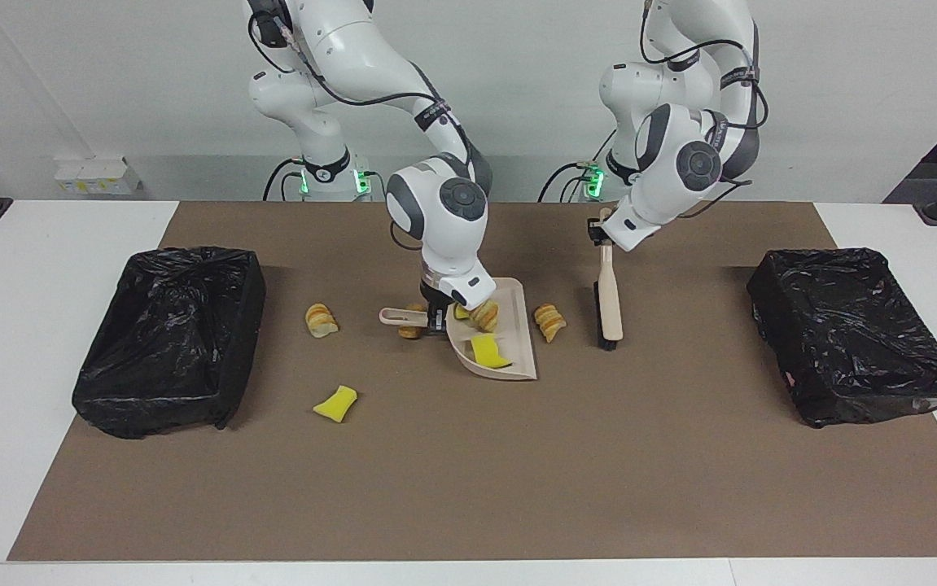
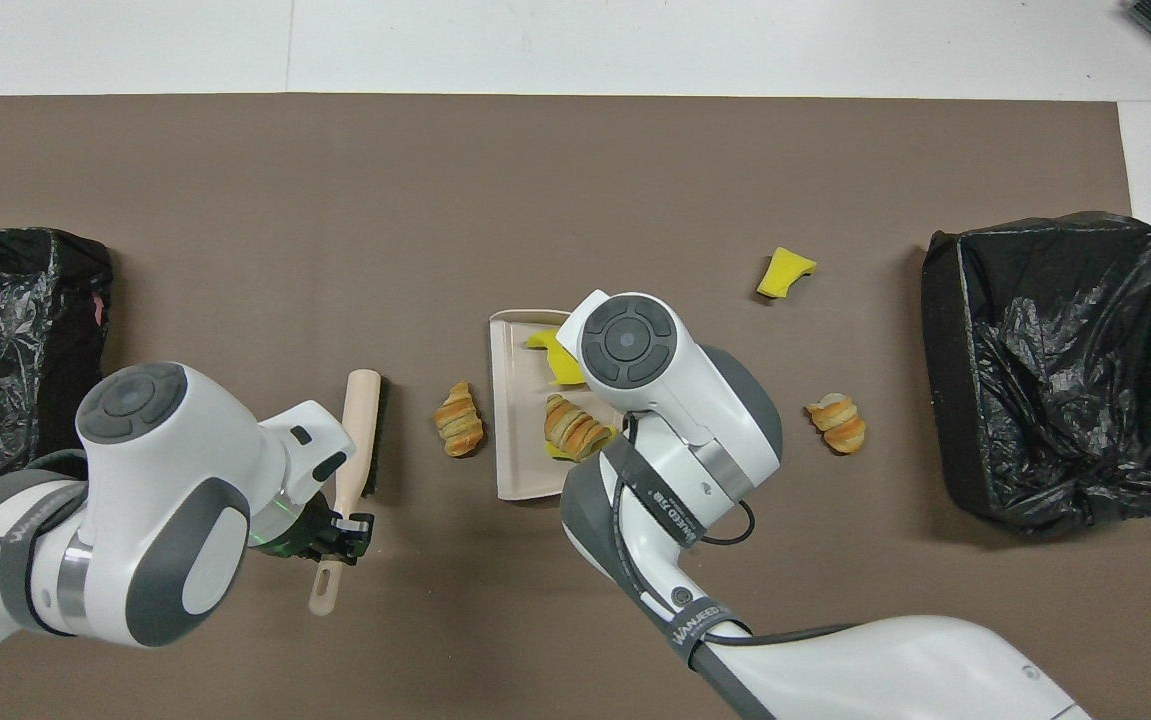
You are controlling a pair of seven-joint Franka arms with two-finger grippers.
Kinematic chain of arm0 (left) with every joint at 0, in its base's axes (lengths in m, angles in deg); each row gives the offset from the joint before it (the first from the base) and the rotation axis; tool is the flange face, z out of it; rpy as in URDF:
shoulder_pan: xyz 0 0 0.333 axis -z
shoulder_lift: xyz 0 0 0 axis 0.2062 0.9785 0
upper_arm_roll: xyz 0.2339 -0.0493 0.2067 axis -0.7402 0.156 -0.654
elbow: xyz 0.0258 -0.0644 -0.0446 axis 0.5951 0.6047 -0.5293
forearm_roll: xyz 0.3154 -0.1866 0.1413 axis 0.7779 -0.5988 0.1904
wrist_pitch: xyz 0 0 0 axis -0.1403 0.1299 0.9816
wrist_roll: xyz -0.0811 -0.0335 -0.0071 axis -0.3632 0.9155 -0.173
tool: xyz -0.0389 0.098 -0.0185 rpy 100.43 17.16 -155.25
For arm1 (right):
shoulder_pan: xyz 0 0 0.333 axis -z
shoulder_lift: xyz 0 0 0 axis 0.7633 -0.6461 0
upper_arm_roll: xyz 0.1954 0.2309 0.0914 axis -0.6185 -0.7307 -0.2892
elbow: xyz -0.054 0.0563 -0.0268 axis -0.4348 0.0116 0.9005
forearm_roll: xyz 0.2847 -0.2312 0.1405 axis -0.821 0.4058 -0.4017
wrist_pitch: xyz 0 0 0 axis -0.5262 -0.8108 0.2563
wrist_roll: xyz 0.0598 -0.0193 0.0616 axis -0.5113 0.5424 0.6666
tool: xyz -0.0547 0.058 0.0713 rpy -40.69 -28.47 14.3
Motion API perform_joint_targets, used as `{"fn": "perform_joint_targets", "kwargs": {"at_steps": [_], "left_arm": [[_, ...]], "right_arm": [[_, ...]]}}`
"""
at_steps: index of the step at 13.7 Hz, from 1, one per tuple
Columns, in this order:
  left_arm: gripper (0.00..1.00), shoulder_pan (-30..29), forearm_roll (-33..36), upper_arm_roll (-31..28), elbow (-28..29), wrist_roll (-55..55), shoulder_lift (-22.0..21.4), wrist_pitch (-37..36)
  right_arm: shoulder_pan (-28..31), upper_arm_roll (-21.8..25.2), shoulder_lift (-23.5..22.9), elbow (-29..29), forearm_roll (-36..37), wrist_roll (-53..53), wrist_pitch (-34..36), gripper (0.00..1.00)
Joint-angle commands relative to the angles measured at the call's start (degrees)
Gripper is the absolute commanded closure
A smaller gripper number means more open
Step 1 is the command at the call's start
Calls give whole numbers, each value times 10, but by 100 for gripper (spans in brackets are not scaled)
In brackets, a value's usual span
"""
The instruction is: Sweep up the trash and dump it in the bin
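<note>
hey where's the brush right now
The brush is held by its handle in the left gripper, bristles down at the mat, beside the croissant that lies just outside the dustpan, toward the left arm's end.

Both arms wear glossy white shells with dark grey joint bands and round grey caps; black cables loop outside, green lights glow at the bases, grey wrist straps carry white lettering.

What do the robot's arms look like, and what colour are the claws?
Both arms are glossy white with rounded dark grey joints and round grey caps. Black cables loop along them, and a black band carries white lettering. Green lights glow at their bases. The left claw and the right claw are small and black.
</note>
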State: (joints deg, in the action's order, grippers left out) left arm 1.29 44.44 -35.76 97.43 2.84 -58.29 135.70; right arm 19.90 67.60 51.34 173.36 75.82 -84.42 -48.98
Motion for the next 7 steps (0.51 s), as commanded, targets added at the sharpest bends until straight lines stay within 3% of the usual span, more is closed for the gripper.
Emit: {"fn": "perform_joint_targets", "kwargs": {"at_steps": [1,7], "left_arm": [[100,53,-4,-6,45,-5,-45,14],[100,123,-64,-6,43,34,-26,76]], "right_arm": [[-12,-3,12,-1,33,-13,42,100],[-13,-3,13,-3,45,-12,60,100]]}}
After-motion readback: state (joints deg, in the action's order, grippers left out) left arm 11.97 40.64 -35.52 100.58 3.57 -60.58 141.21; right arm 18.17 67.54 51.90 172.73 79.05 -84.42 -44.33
